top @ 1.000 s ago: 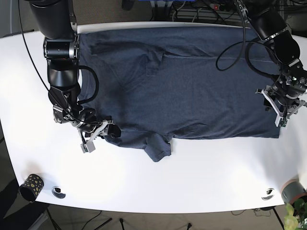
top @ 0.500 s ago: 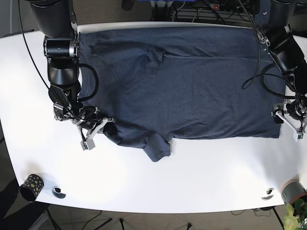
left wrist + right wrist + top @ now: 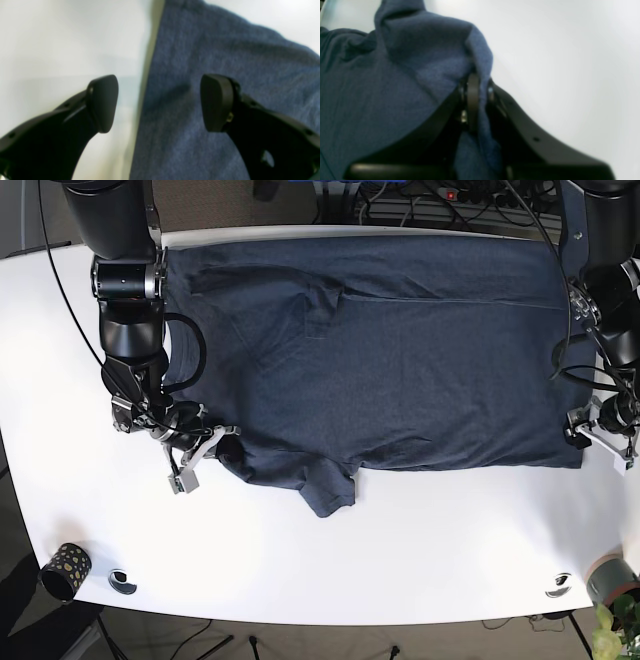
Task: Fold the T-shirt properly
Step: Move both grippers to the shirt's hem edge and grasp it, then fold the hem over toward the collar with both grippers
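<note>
T-shirt (image 3: pixel 380 370), navy, spread flat across table (image 3: pixel 420 550). Right gripper (image 3: pixel 472 100), at 9 o'clock, pinches a shoulder fold; thin bite may slip. Left gripper (image 3: pixel 160 102), at 3 o'clock, gapes astride the hem; closing could catch one layer or miss.

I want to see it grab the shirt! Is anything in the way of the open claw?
Nothing visible. The left gripper hangs open straight over the T-shirt edge, one finger above cloth, one above the bare white table.
</note>
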